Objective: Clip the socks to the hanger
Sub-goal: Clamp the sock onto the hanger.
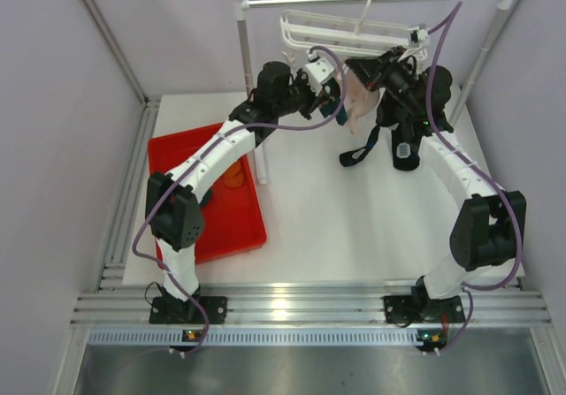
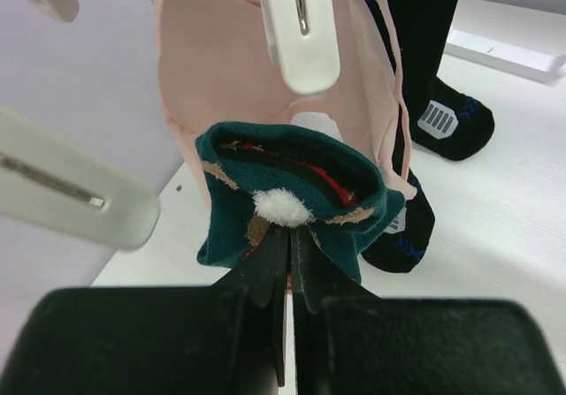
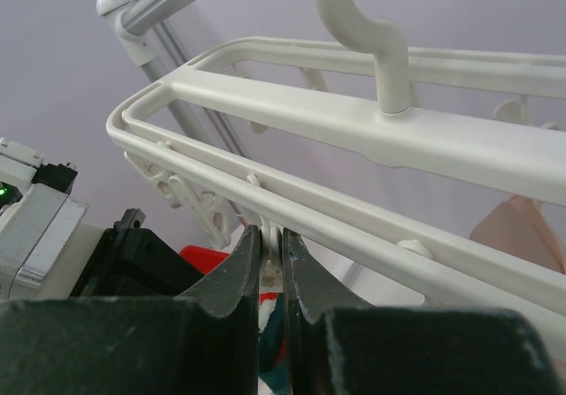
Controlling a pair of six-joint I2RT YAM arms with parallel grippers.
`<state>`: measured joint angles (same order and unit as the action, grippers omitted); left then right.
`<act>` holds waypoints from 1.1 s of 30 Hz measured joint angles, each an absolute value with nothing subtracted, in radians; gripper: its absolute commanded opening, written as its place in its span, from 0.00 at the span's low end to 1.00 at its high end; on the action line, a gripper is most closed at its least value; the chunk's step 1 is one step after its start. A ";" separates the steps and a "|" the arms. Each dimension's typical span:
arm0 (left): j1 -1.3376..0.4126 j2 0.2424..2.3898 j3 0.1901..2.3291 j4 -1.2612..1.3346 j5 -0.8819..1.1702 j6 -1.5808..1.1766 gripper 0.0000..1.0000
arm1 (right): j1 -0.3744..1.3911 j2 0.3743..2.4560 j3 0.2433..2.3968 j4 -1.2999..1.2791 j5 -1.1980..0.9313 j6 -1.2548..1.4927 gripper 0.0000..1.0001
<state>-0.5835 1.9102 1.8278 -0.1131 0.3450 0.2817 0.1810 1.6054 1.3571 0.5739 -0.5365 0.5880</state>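
Above the surface's (image 1: pixel 336 227) far edge, left fingers (image 2: pixel 265 271) clamp the limp, light dark teal fabric sock (image 2: pixel 292 178) by its cuff. That looks like a secure hold. Right fingers (image 3: pixel 234 276) squeeze a small clip (image 3: pixel 269 269) under the white plastic frame hanger (image 3: pixel 354 117).

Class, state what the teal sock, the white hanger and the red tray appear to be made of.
Teal sock: soft knitted fabric, matte; it folds and bears a fuzzy white tuft. Hanger: likely moulded plastic, smooth, slightly glossy, with rounded ribs. Red tray: probably plastic, with an even, faintly shiny surface.
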 measured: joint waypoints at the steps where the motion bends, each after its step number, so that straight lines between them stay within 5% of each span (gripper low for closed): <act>1: -0.585 1.912 1.828 -0.112 0.341 0.281 0.00 | 0.181 1.605 1.357 0.574 -0.537 0.588 0.00; 33: -0.603 1.902 1.815 0.060 0.344 0.209 0.00 | 0.188 1.606 1.357 0.567 -0.528 0.542 0.00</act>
